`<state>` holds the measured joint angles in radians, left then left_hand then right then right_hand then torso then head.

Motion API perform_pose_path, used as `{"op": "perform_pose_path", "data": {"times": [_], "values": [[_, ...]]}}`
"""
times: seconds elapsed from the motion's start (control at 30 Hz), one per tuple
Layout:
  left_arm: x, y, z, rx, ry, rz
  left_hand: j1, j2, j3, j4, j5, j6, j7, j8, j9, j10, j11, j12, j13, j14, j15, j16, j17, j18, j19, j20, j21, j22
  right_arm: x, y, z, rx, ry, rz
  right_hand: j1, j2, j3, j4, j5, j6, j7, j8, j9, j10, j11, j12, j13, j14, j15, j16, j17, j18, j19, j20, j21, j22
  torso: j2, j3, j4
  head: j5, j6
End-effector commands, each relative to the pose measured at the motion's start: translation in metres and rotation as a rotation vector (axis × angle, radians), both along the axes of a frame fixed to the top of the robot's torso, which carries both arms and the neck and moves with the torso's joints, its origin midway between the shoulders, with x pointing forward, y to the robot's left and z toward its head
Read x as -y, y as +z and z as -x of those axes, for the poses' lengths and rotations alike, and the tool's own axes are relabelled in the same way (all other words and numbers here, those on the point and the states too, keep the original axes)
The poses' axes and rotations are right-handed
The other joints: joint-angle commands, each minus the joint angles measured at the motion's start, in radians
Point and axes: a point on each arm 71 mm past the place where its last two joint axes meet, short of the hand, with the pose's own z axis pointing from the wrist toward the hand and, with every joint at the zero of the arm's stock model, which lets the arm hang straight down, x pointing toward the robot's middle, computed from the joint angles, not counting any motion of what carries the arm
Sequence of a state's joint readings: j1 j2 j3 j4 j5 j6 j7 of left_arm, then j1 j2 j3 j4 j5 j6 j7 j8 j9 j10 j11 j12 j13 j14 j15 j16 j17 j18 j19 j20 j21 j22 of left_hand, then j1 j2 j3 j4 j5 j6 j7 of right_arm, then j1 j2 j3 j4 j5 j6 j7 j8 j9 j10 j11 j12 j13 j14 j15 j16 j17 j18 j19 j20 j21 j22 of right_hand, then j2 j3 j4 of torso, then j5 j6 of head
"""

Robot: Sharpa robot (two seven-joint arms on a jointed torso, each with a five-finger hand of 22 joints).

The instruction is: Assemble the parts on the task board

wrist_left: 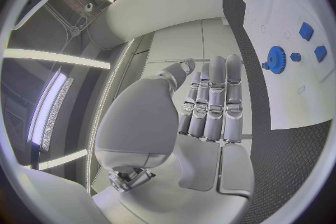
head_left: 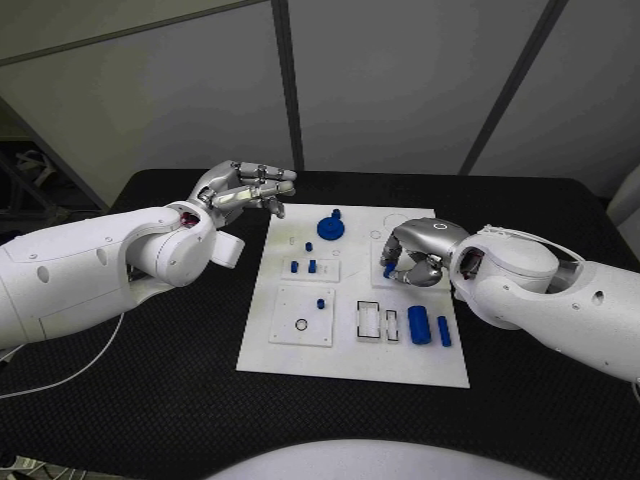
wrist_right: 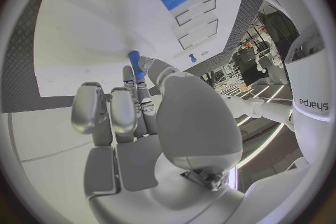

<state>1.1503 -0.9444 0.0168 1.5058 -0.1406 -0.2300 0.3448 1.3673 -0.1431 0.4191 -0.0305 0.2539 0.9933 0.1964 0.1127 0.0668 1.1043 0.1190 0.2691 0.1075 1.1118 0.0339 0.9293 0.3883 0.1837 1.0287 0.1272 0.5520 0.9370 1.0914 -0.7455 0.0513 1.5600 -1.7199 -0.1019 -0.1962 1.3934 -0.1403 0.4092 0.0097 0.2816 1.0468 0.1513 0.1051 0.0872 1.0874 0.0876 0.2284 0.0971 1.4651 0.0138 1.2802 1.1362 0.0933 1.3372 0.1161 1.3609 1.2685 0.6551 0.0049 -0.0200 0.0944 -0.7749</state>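
The white task board lies in the middle of the black table. My right hand hovers over the board's far right part and pinches a small blue peg between thumb and fingertips; in the right wrist view the peg points down at the board. My left hand is raised just beyond the board's far left corner, fingers stretched out side by side, holding nothing. A blue gear sits at the board's far edge, and small blue pegs stand in its left half.
A thick blue cylinder and a thin blue bar lie near the board's right edge, beside two rectangular slots. A small round hole outlined in black is in the near left plate. Black table surrounds the board.
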Motion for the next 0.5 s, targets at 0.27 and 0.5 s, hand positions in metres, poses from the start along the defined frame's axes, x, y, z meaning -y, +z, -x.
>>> {"op": "perform_pose_path", "data": {"times": [0.27, 0.5], "values": [[0.0000, 0.0013, 0.0003, 0.003, -0.007, 0.006, 0.001, 0.010, -0.006, 0.002, -0.003, -0.005, 0.002, -0.005, 0.000, -0.007, 0.000, 0.007, 0.001, 0.005, 0.003, -0.003, -0.001, -0.003, 0.002, 0.005, -0.004, -0.001, -0.0010, 0.0004, -0.0012, 0.019, -0.008, 0.027, 0.032, 0.041, 0.023, -0.016, -0.035, 0.058, -0.012, 0.028, 0.013, 0.065, -0.016, 0.016, 0.012, 0.033, -0.022, 0.017, 0.014, -0.025, 0.027, -0.013, 0.027, 0.033, 0.000, -0.0002, 0.0007, -0.001, -0.004], [-0.0001, 0.0013, 0.0003, 0.003, -0.007, 0.006, 0.000, 0.012, -0.006, 0.003, -0.002, -0.005, 0.002, -0.005, 0.000, -0.007, -0.001, 0.008, 0.002, 0.006, 0.003, -0.003, -0.001, -0.003, 0.002, 0.006, -0.005, -0.001, -0.0053, 0.0055, 0.0005, 0.065, 0.001, -0.015, 0.061, 0.058, 0.047, -0.038, -0.065, 0.072, -0.011, 0.034, 0.017, 0.083, -0.020, 0.014, 0.019, 0.034, -0.025, 0.024, 0.020, -0.030, 0.043, -0.018, 0.044, 0.056, 0.000, 0.0002, 0.0006, -0.001, -0.005]]}}
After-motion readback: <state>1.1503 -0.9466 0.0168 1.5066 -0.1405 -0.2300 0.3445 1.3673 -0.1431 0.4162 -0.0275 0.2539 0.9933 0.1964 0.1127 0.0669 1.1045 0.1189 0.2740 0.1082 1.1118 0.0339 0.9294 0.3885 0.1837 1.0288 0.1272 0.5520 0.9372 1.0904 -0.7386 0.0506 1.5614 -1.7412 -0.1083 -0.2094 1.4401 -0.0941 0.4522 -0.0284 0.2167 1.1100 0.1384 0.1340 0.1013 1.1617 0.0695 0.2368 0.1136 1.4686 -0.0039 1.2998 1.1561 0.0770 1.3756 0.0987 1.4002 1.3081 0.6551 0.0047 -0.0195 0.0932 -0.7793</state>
